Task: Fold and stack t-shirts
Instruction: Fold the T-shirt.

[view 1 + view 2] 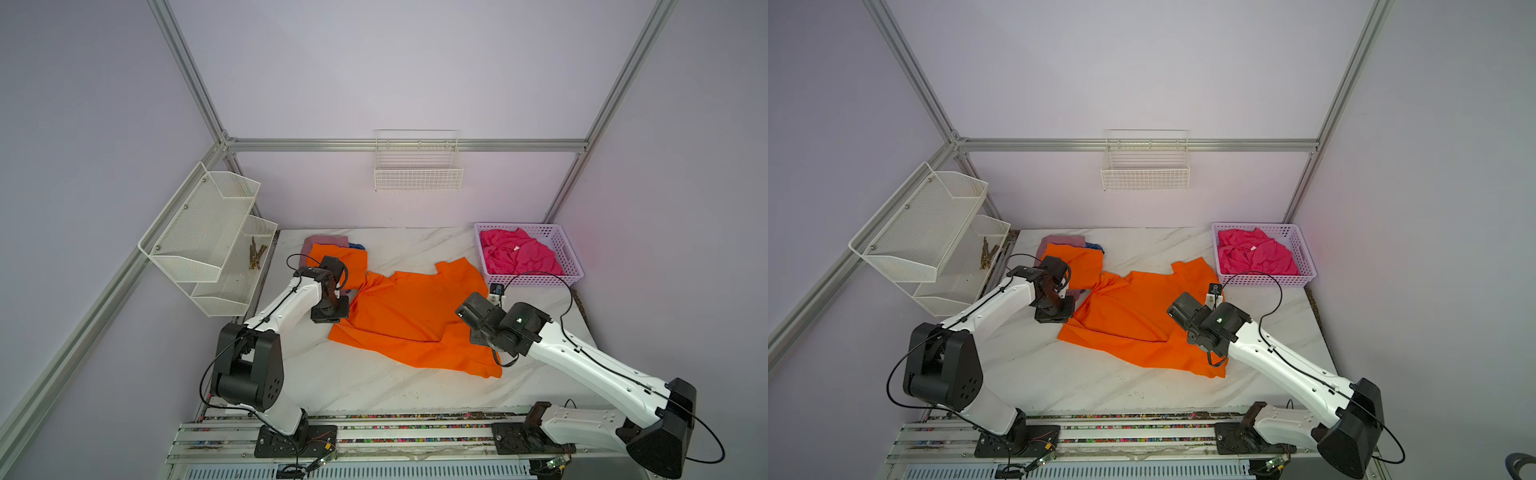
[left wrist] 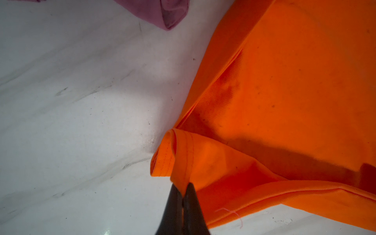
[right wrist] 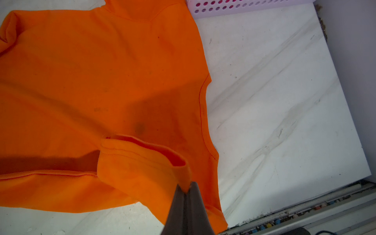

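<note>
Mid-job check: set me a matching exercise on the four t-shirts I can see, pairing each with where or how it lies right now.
Things:
1. spread orange t-shirt
2. folded orange t-shirt
3. mauve-pink t-shirt
4. hot pink t-shirt

States:
A. crumpled in the lavender basket
B. partly covered by another shirt
C. pinched at its edges by the left gripper and the right gripper, jaws closed
D. topmost of the shirts at the far left of the table

Pairs: 1-C, 2-D, 3-B, 4-A
</note>
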You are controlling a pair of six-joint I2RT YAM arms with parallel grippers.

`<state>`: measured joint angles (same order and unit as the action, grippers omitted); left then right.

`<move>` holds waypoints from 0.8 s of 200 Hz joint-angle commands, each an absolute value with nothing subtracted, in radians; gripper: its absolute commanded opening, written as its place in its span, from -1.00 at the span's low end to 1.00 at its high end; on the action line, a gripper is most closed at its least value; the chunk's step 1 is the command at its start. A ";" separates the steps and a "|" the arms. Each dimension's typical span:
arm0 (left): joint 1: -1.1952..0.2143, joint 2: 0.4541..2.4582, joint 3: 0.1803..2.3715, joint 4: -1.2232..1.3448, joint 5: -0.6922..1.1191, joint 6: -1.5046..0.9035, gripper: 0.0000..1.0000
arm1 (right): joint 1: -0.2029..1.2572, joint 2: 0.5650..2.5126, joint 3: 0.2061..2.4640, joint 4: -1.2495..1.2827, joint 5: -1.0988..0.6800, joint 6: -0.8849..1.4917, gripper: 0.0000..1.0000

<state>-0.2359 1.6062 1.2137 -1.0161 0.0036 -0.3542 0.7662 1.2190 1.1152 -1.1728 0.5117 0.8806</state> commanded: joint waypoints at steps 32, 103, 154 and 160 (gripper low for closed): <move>-0.227 1.616 1.252 -1.022 -0.005 -0.341 -1.00 | 0.720 1.292 1.202 -1.082 0.525 0.746 -1.00; -0.229 1.627 1.288 -1.030 -0.041 -0.348 -1.00 | 0.674 1.327 1.212 -1.035 0.504 0.674 -1.00; -0.226 1.635 1.283 -1.032 -0.052 -0.356 -1.00 | 0.616 1.370 1.230 -0.981 0.485 0.598 -1.00; -0.227 1.635 1.282 -1.033 -0.052 -0.357 -1.00 | 0.611 1.376 1.237 -0.976 0.485 0.585 -1.00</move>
<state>-0.2359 1.6306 1.2606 -1.0279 -0.0341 -0.3553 0.6338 1.3582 1.1938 -1.0264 0.4870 0.6456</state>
